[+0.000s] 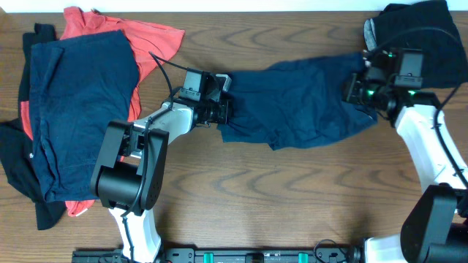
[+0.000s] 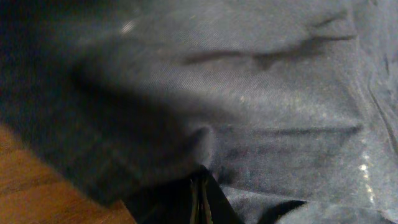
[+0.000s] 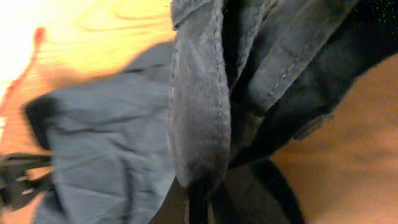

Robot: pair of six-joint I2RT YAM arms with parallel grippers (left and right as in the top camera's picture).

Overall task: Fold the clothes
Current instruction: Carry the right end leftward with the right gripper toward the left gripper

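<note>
A dark navy garment (image 1: pixel 300 98) is stretched across the middle of the table between my two grippers. My left gripper (image 1: pixel 221 109) is shut on its left end; in the left wrist view the cloth (image 2: pixel 261 112) fills the frame above the closed gripper (image 2: pixel 200 199). Over at the right end, my right gripper (image 1: pixel 360 89) is shut on a bunched, seamed fold (image 3: pixel 199 106), which hangs down from the closed gripper (image 3: pixel 198 208). More clothes lie at the far left: a large navy piece (image 1: pixel 80 109) on a coral-red shirt (image 1: pixel 146 36), with black pieces (image 1: pixel 14 157).
A dark pile with a grey piece (image 1: pixel 420 36) sits at the back right corner behind my right arm. The wooden table (image 1: pixel 292 190) shows bare wood in front of the stretched garment. A black cable (image 1: pixel 164 69) loops over the left arm.
</note>
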